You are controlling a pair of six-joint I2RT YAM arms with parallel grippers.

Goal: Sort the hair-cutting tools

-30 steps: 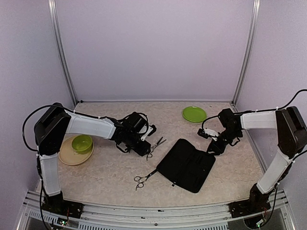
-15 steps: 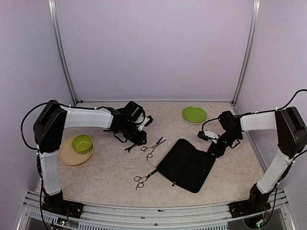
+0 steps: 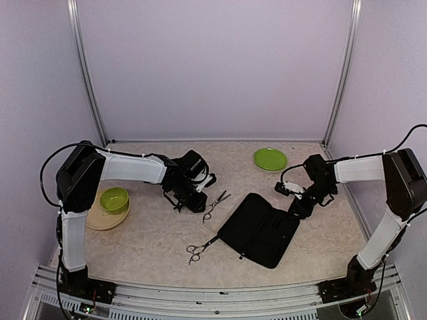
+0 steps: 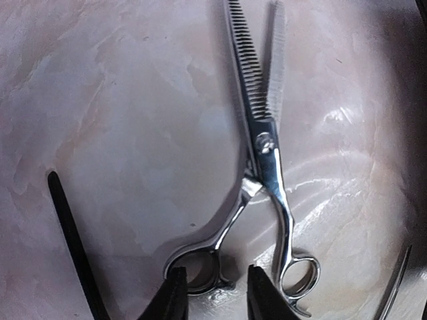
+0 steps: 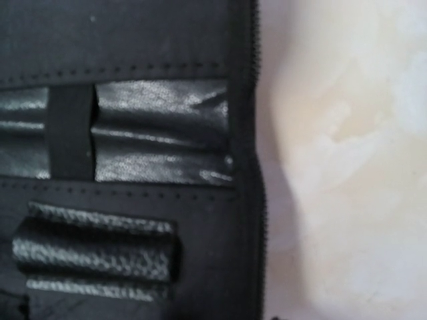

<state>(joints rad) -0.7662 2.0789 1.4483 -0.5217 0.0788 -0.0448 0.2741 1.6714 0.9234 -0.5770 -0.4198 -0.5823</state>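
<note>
Toothed steel thinning scissors [image 4: 263, 143]; left claw [image 4: 215, 297] at one ring, grip unclear; right claw [image 3: 297, 209] unclear

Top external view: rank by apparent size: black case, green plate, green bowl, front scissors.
1. black case: clearly largest.
2. green plate and green bowl: look about alike; the plate sits farther back, so not ranked.
3. front scissors: similar length, far slimmer, smallest.

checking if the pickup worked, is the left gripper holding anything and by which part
Cannot be told for sure: the left gripper sits around one ring handle of the scissors, which lie flat on the table.
</note>
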